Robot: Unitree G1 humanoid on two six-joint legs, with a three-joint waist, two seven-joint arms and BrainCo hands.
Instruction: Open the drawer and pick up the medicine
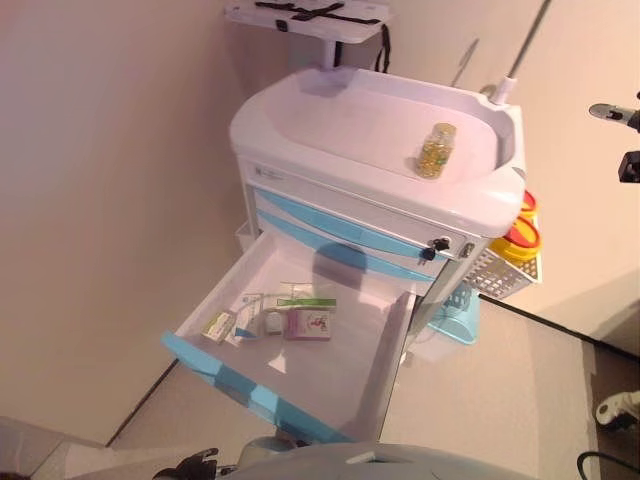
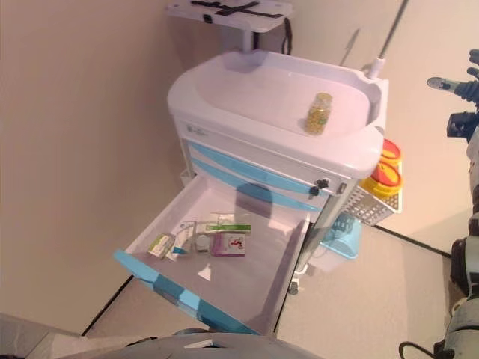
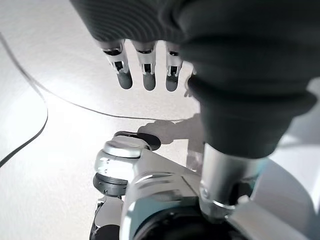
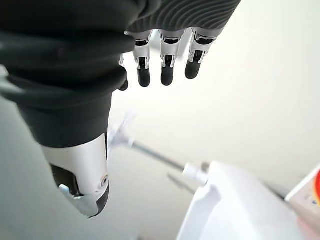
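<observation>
- Drawer [image 1: 300, 370] of the white-and-blue cart [image 1: 330, 195] stands pulled out, lower centre of frame.
- Medicine boxes [image 1: 308, 322] lie in a loose row on the drawer floor, left of middle.
- Bottle of yellow capsules [image 1: 435, 150] stands upright on the cart's tabletop [image 1: 350, 120], upper right of centre.
- Left robot hand [image 3: 145, 70]: fingers straight, holding nothing, over bare floor.
- Right robot hand [image 4: 165, 65]: fingers straight, empty, raised beside the cart.

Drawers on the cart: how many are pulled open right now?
1: the bottom drawer is pulled out, medicine boxes inside. The two blue-striped drawers above look closed.
</observation>
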